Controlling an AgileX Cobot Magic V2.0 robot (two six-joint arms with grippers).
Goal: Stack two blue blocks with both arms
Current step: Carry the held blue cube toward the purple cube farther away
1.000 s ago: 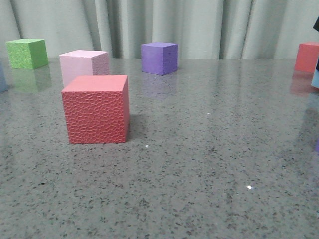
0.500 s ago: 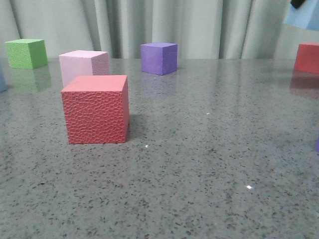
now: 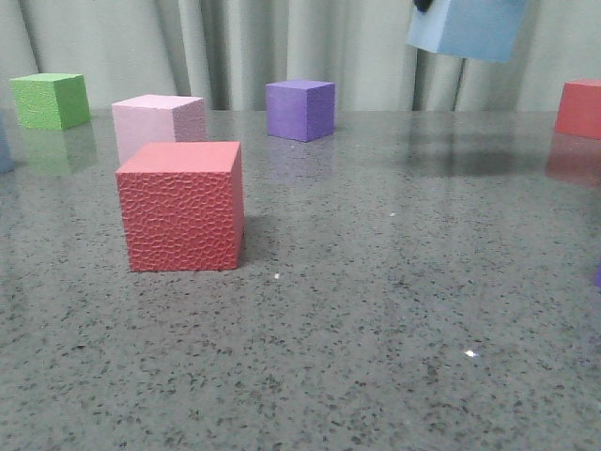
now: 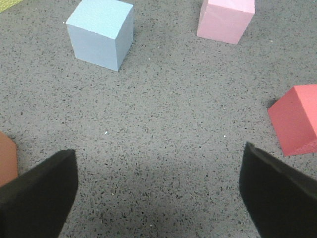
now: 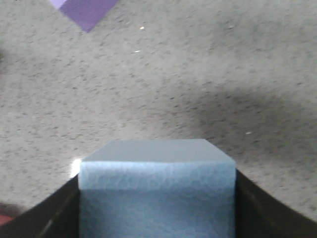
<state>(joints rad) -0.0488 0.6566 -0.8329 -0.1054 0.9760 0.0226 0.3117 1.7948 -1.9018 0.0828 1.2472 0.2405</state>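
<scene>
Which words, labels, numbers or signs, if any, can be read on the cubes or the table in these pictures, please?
None: no text shows anywhere.
The held blue cube, the blue cube on the table, the red cube, the pink cube, the purple cube and the green cube are all plain.

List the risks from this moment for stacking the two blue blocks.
1. The right hand carries a blue block high above the table; any slip of the grip would likely drop and bounce it.
2. The carried block looks tilted in the front view, so it may land askew.
3. The other blue block rests ahead of the open left hand, near the pink cube; a careless approach could nudge either.
</scene>
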